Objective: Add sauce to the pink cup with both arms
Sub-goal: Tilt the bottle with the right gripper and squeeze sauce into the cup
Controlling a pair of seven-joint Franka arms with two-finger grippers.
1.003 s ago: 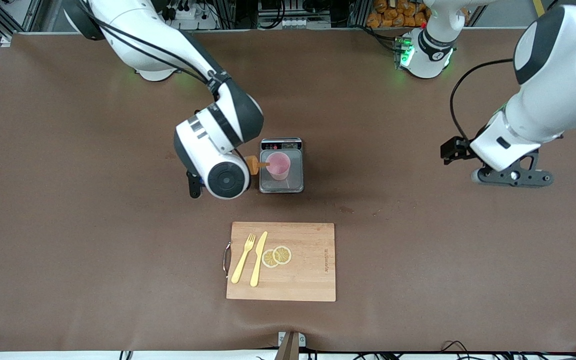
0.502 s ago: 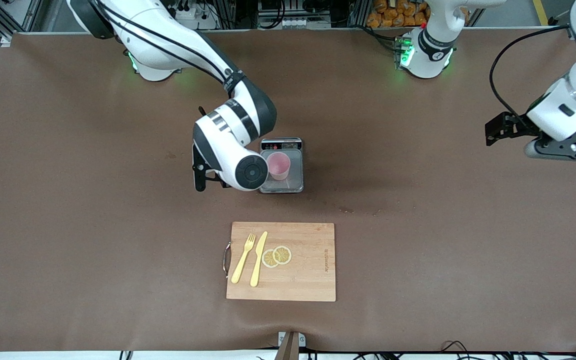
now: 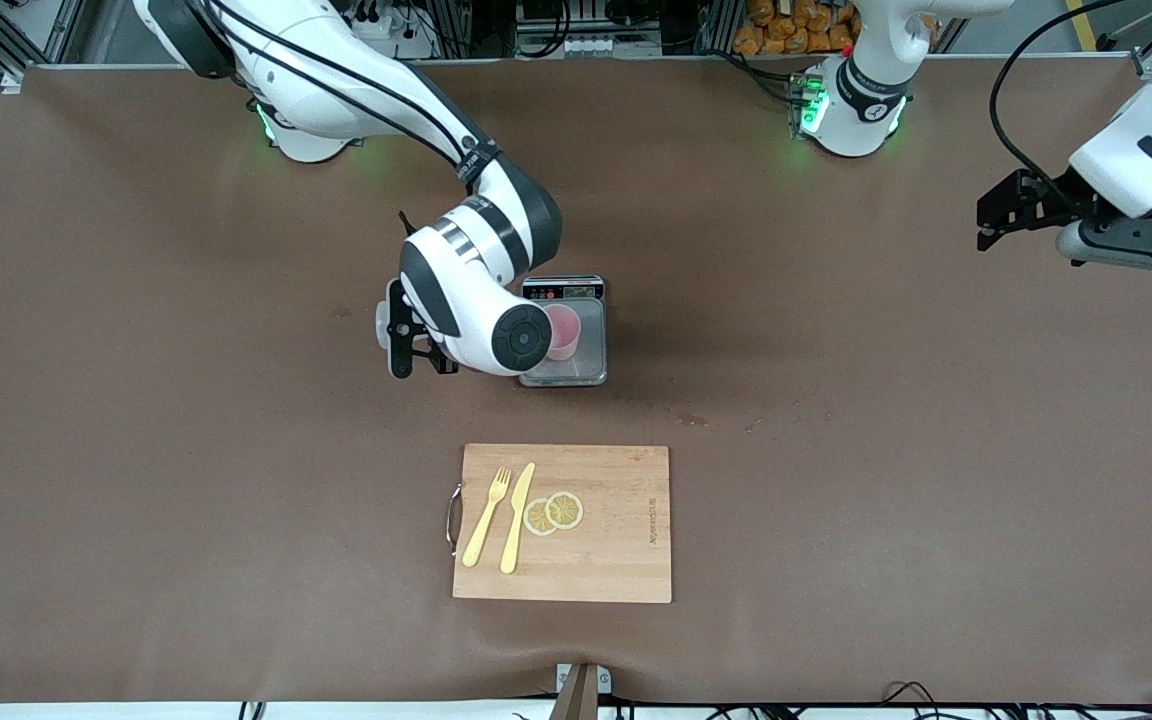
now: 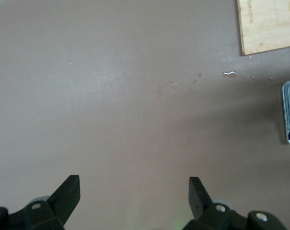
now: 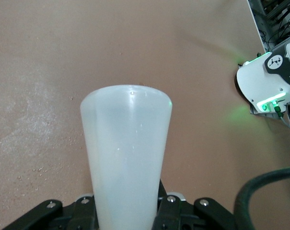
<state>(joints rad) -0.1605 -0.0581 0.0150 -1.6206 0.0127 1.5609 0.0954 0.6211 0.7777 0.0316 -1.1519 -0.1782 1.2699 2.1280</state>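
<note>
The right gripper [image 5: 128, 215] is clamped on the sauce [image 5: 127, 153], up in the air beside the pink cup [image 3: 566, 333] on the scale [image 3: 591, 345]. The left gripper [image 4: 134, 194] waits wide open, holding nothing, over the table's [image 3: 836, 450] left-arm end.

Brown table [image 3: 186, 450], scale [image 3: 581, 345] mid-table, wooden cutting board [image 3: 616, 560] nearer the camera

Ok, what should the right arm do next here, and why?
Probably lower the sauce bottle onto bare table beside the scale, toward the right arm's end, and let go. The right gripper is shut on it, its nozzle has swung off the pink cup, and the left gripper is open and empty over bare table, waiting.
</note>
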